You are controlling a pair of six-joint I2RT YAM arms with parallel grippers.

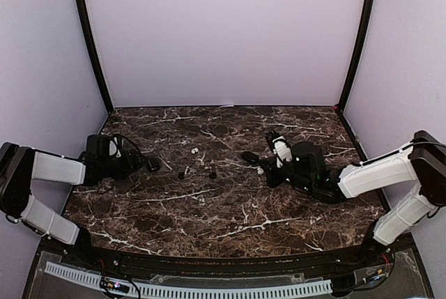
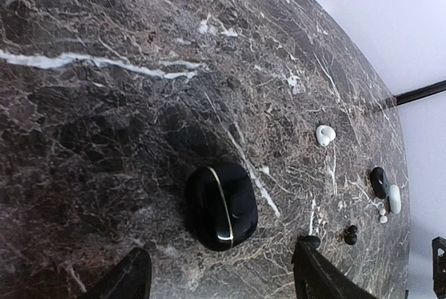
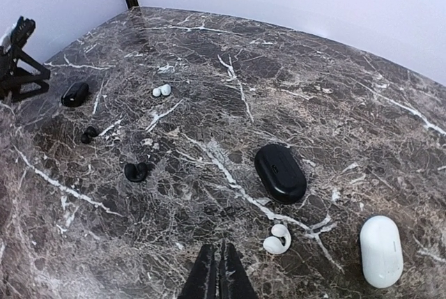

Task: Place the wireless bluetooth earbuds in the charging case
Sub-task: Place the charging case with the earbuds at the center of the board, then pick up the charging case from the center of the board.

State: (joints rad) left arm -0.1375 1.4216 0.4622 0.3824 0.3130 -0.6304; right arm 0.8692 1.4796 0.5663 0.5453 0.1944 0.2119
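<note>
Black and white earbuds (image 3: 136,171) lie scattered on the marble counter (image 3: 209,48), none in a case. Left jaws stand open, a glossy black case (image 2: 221,206) just ahead of them, seemingly shut. Right jaws are closed, empty, near a white earbud (image 3: 277,240). Such slick little buds could squirt from a pinch or skid away.

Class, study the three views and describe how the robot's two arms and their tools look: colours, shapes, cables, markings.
The left arm and right arm have white, rounded link shells joined by black joints. The left tool and right tool are black, each with two slim, tapering fingers. A thin black cable loops beside the left wrist. No markings are legible.
</note>
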